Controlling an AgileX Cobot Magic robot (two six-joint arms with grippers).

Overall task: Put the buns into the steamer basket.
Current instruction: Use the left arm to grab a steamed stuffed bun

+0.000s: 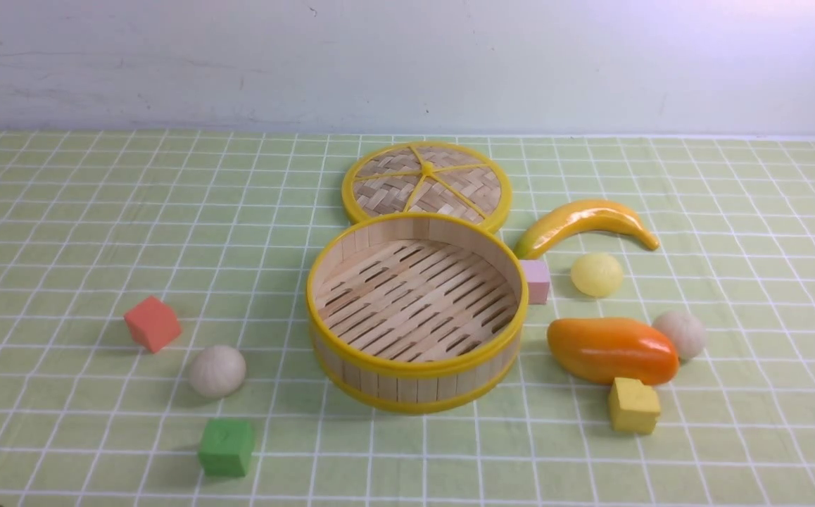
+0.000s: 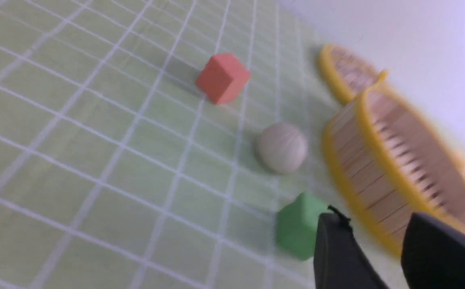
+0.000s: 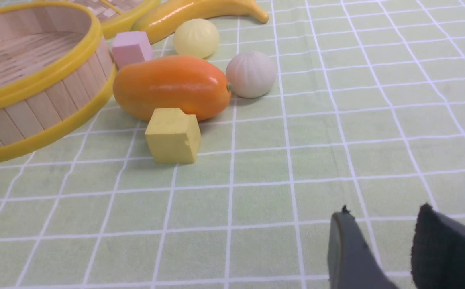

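The steamer basket stands in the middle of the green checked cloth with nothing in it. One off-white bun lies to its left, between the red and green cubes. A pale yellow bun and another off-white bun lie to its right, by the mango. Neither arm shows in the front view. My left gripper is open and empty, above the cloth near the green cube and short of the off-white bun. My right gripper is open and empty, well short of the off-white bun.
The woven lid lies flat behind the basket. A banana and an orange mango lie on the right, with a pink cube and a yellow cube. On the left are a red cube and a green cube.
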